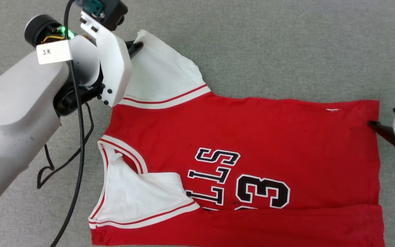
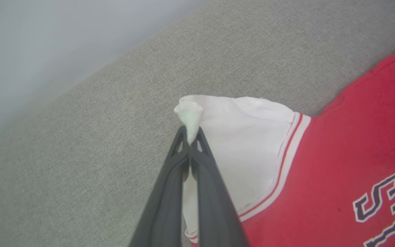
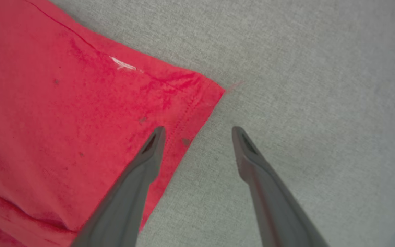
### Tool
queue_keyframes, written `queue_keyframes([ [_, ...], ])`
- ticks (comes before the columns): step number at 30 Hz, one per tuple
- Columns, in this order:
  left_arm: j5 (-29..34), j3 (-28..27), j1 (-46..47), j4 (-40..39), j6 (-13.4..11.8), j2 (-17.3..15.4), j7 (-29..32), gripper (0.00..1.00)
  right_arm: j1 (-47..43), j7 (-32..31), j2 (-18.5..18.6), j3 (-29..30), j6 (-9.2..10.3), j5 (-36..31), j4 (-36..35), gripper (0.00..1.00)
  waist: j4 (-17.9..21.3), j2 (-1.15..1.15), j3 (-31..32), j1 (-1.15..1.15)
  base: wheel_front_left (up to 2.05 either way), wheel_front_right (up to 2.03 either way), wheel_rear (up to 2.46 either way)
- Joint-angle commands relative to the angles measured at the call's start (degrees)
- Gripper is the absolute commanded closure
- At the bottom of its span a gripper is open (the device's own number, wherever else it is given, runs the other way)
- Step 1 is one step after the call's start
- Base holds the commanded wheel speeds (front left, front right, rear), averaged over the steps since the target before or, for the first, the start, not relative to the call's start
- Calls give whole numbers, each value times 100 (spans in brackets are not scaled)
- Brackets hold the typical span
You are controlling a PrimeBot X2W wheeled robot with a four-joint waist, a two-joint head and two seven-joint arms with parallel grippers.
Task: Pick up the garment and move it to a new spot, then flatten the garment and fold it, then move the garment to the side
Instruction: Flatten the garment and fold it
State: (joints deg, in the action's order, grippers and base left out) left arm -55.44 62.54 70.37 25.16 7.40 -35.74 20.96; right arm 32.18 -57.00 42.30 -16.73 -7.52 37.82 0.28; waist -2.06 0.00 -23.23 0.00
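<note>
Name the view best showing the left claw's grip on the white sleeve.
Left wrist view: the shut left claw pinches the red jersey's white fabric sleeve tip close up. Head view: the wrist housing hides most of the claw. Right wrist view: the red hem corner.

1 garment point(image 1: 252, 137), centre. 2 white sleeves point(image 1: 163, 75), at 11 and 7 o'clock in head view. 2 grippers: left gripper point(image 2: 190, 137) at 11 o'clock, right gripper point(image 3: 199, 129) at 3 o'clock. 2 dark fingers point(image 3: 129, 192) each. 1 black cable point(image 1: 79, 137) at 9 o'clock. 1 white label point(image 1: 53, 52) at 10 o'clock. 1 grey surface point(image 1: 286, 41).
</note>
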Motion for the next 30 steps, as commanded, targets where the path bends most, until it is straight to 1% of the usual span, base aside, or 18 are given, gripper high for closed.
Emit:
queue_keyframes([
  [1,42,6,79,-51,-3,10,-49,100,129,-16,-124,-114,7,-22,176,0,-58,0,-92,0,0,0,0],
  [8,110,24,207,-101,-2,52,-121,100,284,125,-334,-625,6,-156,894,0,-138,0,-295,0,0,0,0],
  [13,97,67,258,-68,-1,86,-182,100,101,221,-420,-1057,6,-80,1486,0,-163,0,-354,0,0,0,0],
  [17,67,117,270,-51,0,71,-223,100,44,371,-448,-1321,6,40,1770,0,-158,0,-361,0,0,0,0],
  [18,53,131,269,-45,0,60,-237,100,56,421,-427,-1396,6,30,1817,56,-153,0,-357,0,0,0,0],
  [19,37,144,269,-37,0,51,-252,100,82,530,-417,-1429,6,13,1842,100,-147,0,-351,0,0,0,0],
  [24,-26,231,166,30,1,10,-357,100,361,1253,-481,-1325,6,103,1913,100,-99,0,-190,0,0,0,0],
  [25,-52,256,115,57,1,-27,-425,100,440,1576,-481,-1265,7,125,1895,100,-72,0,-72,0,0,0,0],
  [30,-159,277,-112,47,1,-146,-634,100,310,2187,-367,-1222,6,262,1710,100,-20,0,293,0,0,0,0],
])
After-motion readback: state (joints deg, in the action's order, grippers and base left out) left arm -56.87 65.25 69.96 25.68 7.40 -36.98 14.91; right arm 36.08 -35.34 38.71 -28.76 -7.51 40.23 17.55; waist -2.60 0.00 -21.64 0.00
